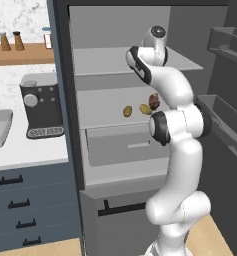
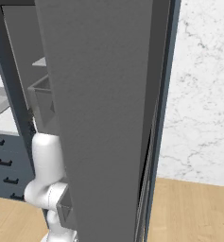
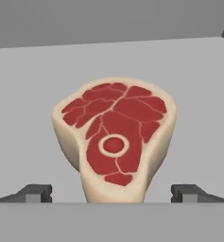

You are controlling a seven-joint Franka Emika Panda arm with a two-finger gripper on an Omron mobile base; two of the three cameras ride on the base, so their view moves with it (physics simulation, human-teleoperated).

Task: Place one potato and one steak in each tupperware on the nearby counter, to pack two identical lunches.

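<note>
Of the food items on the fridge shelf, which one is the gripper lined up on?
The steak, red with a pale rim, sits centred between the open gripper's fingertips; the two potatoes lie further left.

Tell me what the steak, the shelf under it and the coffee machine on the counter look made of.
Steak: raw meat, matte red flesh with pale seams, a cream fat rim and a round bone ring.
Shelf: flat, uniform light grey with no grain, probably plastic or coated metal; the render leaves it open.
Coffee machine: dark matte body with a lighter grey top and knob, likely plastic with metal-look trim.

steak (image 1: 154, 101) hidden behind the arm (image 1: 177, 150)
</note>
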